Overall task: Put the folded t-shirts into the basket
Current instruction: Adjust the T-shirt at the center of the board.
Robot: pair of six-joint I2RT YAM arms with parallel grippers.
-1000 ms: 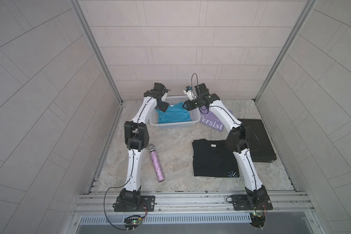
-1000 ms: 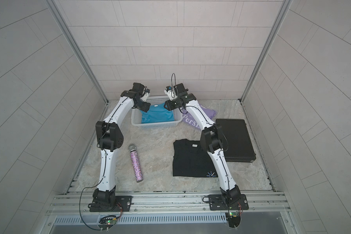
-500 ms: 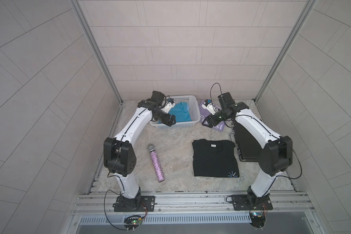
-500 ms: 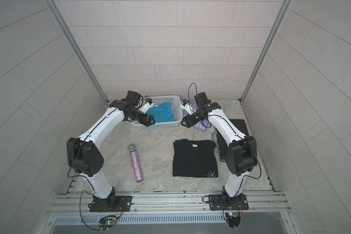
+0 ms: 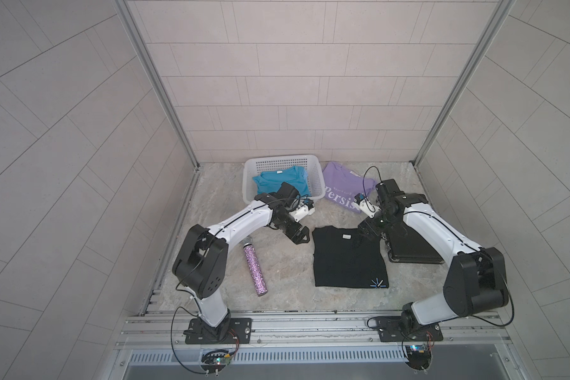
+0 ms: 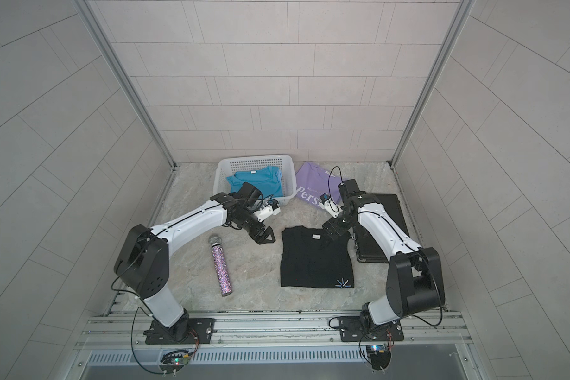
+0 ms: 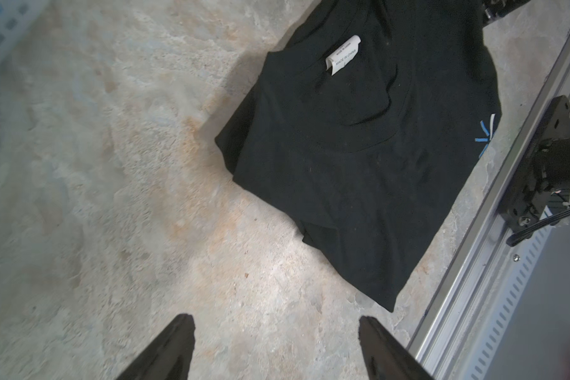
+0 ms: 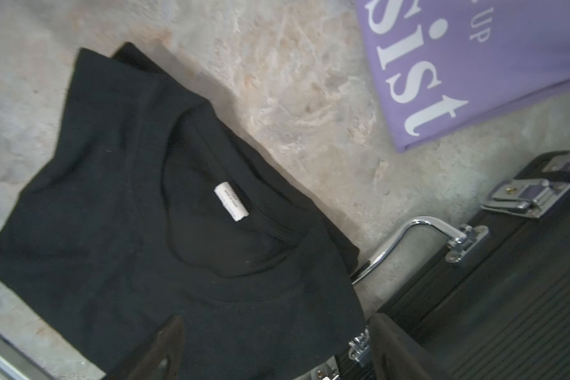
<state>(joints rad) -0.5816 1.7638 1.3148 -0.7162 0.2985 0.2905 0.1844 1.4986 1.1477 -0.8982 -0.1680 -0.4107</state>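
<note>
**Both claws wide at the black tee; one tee binned**

- Landmark for everything below: black t-shirt (image 5: 346, 260) (image 6: 313, 260), folded flat on the stone-pattern table (image 5: 277, 289), white neck label up, blue starburst at its near right corner.
- Left gripper (image 5: 298, 235) (image 6: 264, 235) (image 7: 273, 320) hung just off the shirt's far left corner, over bare table and not touching the cloth. Jaws were spread wide with nothing between them.
- Right gripper (image 5: 367, 232) (image 6: 333, 228) (image 8: 277, 329) sat over the shirt's far right corner. Jaws were also wide, straddling the cloth. Couldn't tell whether the fingertips (image 8: 171, 332) touched the fabric.
- White basket (image 5: 282, 158) (image 6: 255, 159) stood beyond the shirt's far left corner, well apart from it. A teal t-shirt (image 5: 270, 182) (image 6: 254, 181) lay inside. Anything under it wasn't readable.
- Lavender "Persist" t-shirt (image 5: 341, 184) (image 6: 313, 182) (image 8: 474, 65) lay on the table beyond the black shirt's far edge, near it, with a strip of table between them.
- Black hard case (image 5: 415, 250) (image 6: 367, 251) (image 8: 507, 296) lay right against the shirt's right edge. Its chrome handle (image 8: 418, 223) ran up to the cloth.
- Glitter microphone (image 5: 255, 268) (image 6: 221, 266) lay left of the shirt, apart from it.
</note>
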